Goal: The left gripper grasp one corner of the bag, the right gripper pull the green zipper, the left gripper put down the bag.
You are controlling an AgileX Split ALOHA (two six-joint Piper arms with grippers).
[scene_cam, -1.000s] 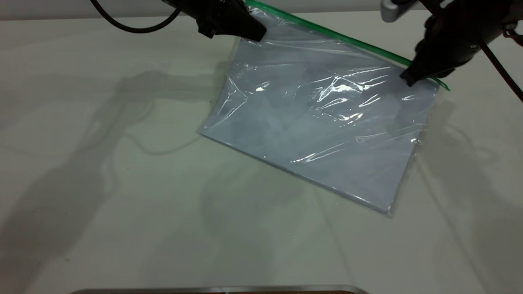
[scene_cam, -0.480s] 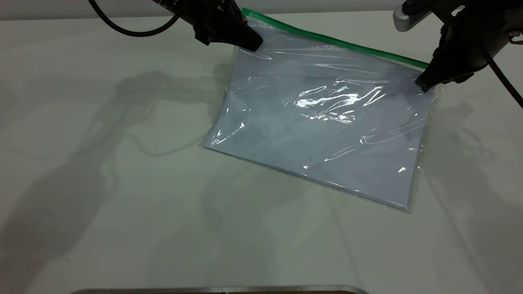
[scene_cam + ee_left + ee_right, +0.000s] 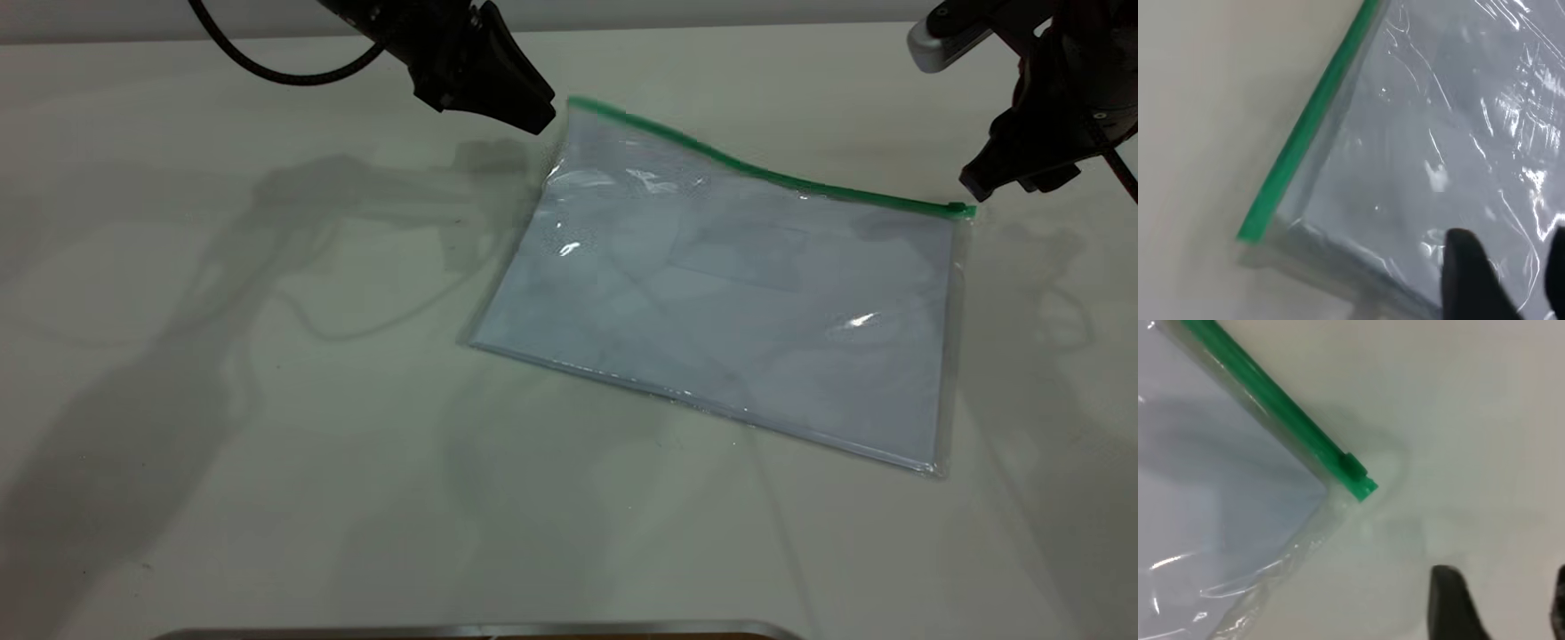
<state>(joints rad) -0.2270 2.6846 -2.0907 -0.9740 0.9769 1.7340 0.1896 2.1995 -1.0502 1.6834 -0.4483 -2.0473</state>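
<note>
Bag (image 3: 729, 302): laid flat on the table (image 3: 267, 400).
Green zipper (image 3: 765, 175): along the far edge.
Left gripper (image 3: 538, 120): open, empty, beside the corner (image 3: 578, 107).
Right gripper (image 3: 975, 188): open, empty, near the slider tab (image 3: 960, 210).

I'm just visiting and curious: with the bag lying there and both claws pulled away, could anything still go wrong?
Possibly. The left gripper hangs open close over the bag, so a low sideways move might snag its corner. The right gripper sits near the slider and could nudge the green zipper.

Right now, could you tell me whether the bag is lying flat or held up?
Lying flat: the bag rests on the table, with both tools clear of it.
</note>
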